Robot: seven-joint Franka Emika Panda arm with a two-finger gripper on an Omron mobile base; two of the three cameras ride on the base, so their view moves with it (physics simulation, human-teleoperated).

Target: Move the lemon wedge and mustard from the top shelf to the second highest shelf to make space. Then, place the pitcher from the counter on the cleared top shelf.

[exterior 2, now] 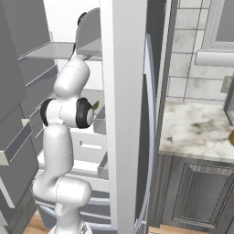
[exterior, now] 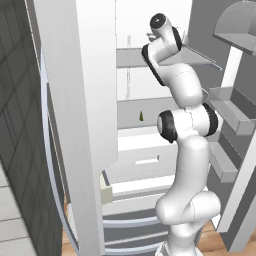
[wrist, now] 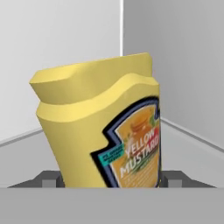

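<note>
The mustard [wrist: 103, 131], a yellow bottle with an orange, blue-edged label, fills the hand view and leans slightly. It stands on the grey top shelf [exterior: 131, 58] near the fridge's back corner. My gripper [wrist: 110, 177] has a fingertip pressed against each side of the bottle's base. In the base views my arm reaches up into the fridge at top-shelf height. The lemon wedge [exterior: 141, 116], tiny and dark olive, lies on the second highest shelf [exterior: 150, 112], and it shows beside my elbow [exterior 2: 95, 104] too. The marbled counter [exterior 2: 196, 128] lies right of the fridge. The pitcher is out of view.
The open fridge door with grey bins [exterior: 230, 112] stands right of my arm. The other open fridge door [exterior: 85, 100] stands to the left. White drawers [exterior: 145, 160] sit below the shelves. A golden sliver [exterior 2: 231, 137] shows at the counter's right edge.
</note>
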